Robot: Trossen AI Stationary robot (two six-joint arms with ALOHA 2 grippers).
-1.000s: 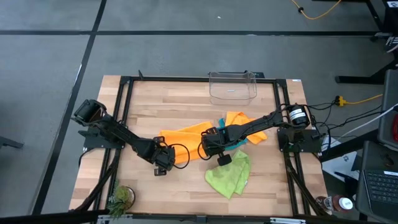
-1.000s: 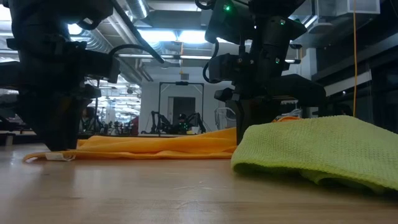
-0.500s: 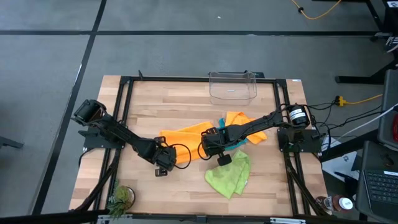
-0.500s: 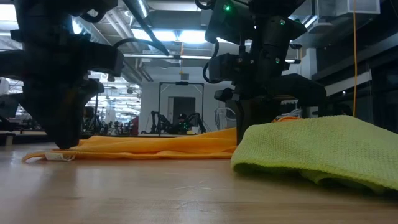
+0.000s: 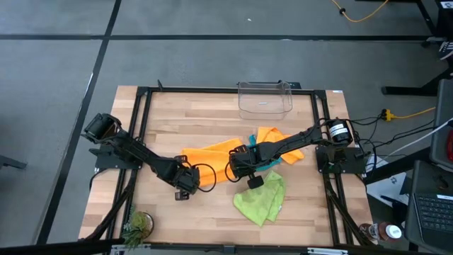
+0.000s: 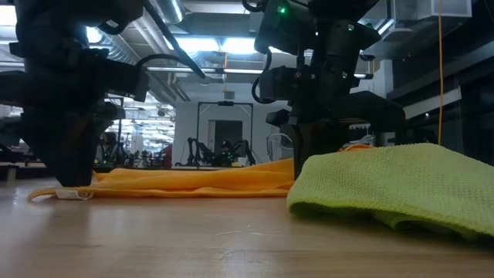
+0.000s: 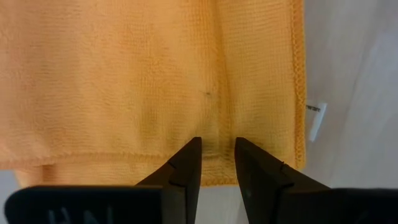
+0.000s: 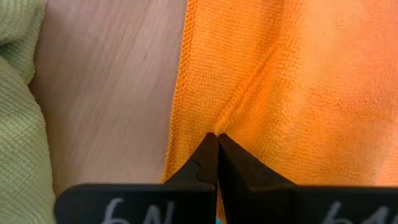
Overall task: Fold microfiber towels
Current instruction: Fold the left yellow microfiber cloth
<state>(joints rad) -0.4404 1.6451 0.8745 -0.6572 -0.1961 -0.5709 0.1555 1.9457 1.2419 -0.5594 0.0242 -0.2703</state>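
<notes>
Since a second ago, little has changed: the left gripper [image 5: 185, 185] has wavered slightly over the same end of the cloth, while the right arm and all the cloths lie where they were. Seen from above, a long orange towel [image 5: 212, 151] stretches across the middle of the wooden table [image 5: 163, 120], its left end near the left gripper and its right end under the right gripper [image 5: 241, 164]. In the left wrist view, the two dark fingers [image 7: 185, 167] stand a little apart, with a narrow gap between them, over the hemmed edge of the orange towel [image 7: 124, 81]; a small white label [image 7: 315, 118] sticks out from the cloth's corner. Whether those fingers pinch the cloth cannot be told. In the right wrist view, the fingers [image 8: 205, 162] are pressed together, nipping a raised crease of the orange towel [image 8: 261, 87] close to its stitched edge, with bare wood and the green cloth just beside it. A second orange towel [image 5: 272, 136] lies crumpled to the right of the first, partly under the right arm. A teal-blue towel [image 5: 267, 164] peeks out beside the right gripper. The lime green towel [image 5: 260, 200] lies rumpled on the near right of the table, and it fills the near right of the low view [image 6: 394, 189]. A clear plastic bin [image 5: 265, 98] stands at the far edge of the table.
</notes>
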